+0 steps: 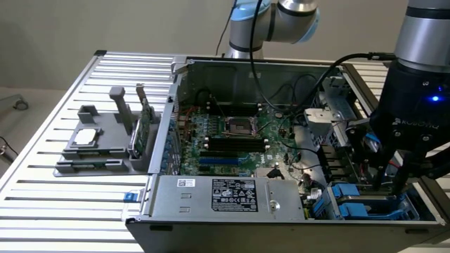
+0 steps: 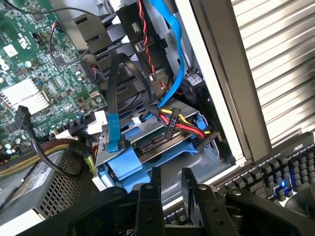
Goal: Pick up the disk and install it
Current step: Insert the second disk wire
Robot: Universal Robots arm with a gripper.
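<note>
My gripper, jaws parted and empty, near the disk. It stands on its edge in its blue carrier, long axis parallel to my fingertip line.

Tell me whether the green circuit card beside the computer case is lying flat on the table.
No, the green circuit card stands upright on its edge in the grey holder.

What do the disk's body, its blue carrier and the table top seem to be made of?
Disk body: likely metal; dull grey, flat, with a hard straight edge.
Blue carrier: probably plastic; even blue colour, smooth and slightly glossy, with a moulded shape.
Table top: seems to be aluminium or a similar metal; pale silver ribbed slats with a soft sheen.
</note>
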